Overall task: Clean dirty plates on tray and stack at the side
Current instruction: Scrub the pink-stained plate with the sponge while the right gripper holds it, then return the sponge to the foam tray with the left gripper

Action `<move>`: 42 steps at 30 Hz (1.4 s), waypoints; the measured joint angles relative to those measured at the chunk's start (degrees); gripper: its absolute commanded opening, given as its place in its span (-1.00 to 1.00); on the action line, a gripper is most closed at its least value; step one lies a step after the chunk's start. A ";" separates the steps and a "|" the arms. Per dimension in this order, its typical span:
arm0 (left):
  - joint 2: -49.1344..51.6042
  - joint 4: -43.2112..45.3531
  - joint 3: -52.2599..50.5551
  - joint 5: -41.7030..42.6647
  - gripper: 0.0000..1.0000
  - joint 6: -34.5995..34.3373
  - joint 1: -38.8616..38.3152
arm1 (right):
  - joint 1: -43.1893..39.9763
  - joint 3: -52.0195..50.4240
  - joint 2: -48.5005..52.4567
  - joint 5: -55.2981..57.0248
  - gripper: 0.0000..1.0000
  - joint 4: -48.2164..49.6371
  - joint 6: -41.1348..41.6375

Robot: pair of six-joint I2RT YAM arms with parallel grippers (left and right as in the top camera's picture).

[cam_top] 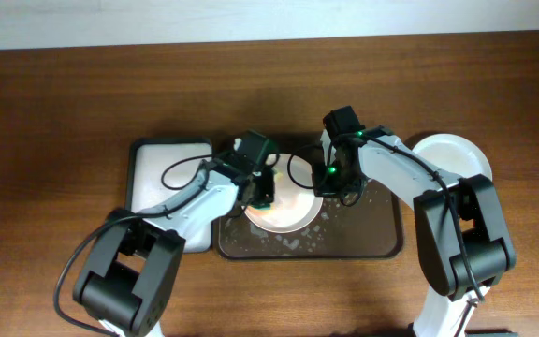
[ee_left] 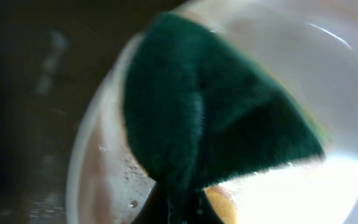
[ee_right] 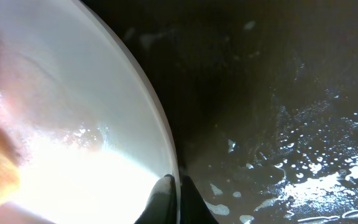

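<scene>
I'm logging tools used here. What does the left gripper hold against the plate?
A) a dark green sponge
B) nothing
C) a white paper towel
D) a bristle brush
A: the left wrist view shows the left gripper clamping a dark green sponge onto the wet plate.

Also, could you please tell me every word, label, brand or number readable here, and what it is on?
None: no view shows readable text. The plate, green sponge, dark brown tray and white-lined tray all look unprinted; the wrist views are too blurred to rule out fine print.
</scene>
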 measured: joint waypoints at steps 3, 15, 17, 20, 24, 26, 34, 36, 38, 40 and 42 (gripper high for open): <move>0.00 -0.42 0.13 0.09 -1.00 0.00 1.44 | 0.00 0.00 0.00 0.00 -0.92 0.00 0.00; -1.05 -16.26 11.39 1.31 -1.00 0.02 3.76 | 0.00 0.00 0.00 -0.15 -0.92 -0.11 0.02; -3.80 -18.25 11.67 -0.42 -1.00 0.02 4.20 | 0.00 0.00 0.00 -0.15 -0.91 -0.11 0.02; -7.34 -23.91 12.00 -3.80 -1.00 0.02 5.46 | 0.00 0.00 0.00 0.07 -0.43 -0.26 -0.07; -8.52 -26.77 11.98 -6.25 -1.00 0.72 9.27 | 0.00 -0.26 0.02 0.70 -0.53 -0.57 0.02; -8.52 -26.67 11.78 -6.78 -1.00 1.75 11.67 | 0.00 -0.26 0.02 0.72 -0.66 -0.46 0.17; -8.48 -16.79 3.34 -6.80 -1.00 9.38 19.52 | 0.00 -0.28 0.07 1.11 -0.85 -0.02 0.22; -8.33 -13.09 0.39 -6.45 -1.00 11.34 21.33 | 0.00 -0.28 0.07 1.11 -0.85 -0.02 0.17; -8.15 -8.98 -2.08 -5.14 -0.91 14.43 22.97 | 0.00 -0.28 0.07 1.11 -0.85 -0.04 0.22; -8.04 -6.21 -3.58 -4.02 -0.46 17.90 23.71 | 0.00 -0.28 0.07 1.11 -0.85 -0.04 0.22; -7.93 -5.62 -4.00 -3.26 0.22 20.79 23.80 | 0.00 -0.28 0.07 1.11 -0.85 -0.04 0.22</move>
